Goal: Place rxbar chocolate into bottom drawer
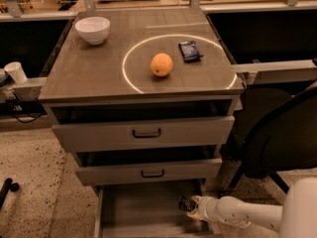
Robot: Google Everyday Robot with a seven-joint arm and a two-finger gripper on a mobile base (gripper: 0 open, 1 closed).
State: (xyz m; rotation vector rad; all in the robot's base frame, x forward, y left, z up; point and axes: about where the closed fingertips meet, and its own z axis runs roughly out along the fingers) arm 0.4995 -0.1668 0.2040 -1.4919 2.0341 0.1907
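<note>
The bottom drawer (pixel 133 209) is pulled out below the cabinet, a shallow grey tray with a bare floor. My gripper (pixel 190 206) reaches in from the lower right on a white arm and sits over the drawer's right side. It is shut on the rxbar chocolate (pixel 184 203), a small dark wrapper with pale lettering sticking out to the left of the fingers, just above the drawer floor.
On the cabinet top are a white bowl (pixel 92 29), an orange (pixel 161 64) and a dark blue crinkled packet (pixel 189 50). The two upper drawers (pixel 143 133) stand slightly open. A black chair (pixel 277 143) is to the right. A white cup (pixel 16 72) sits at left.
</note>
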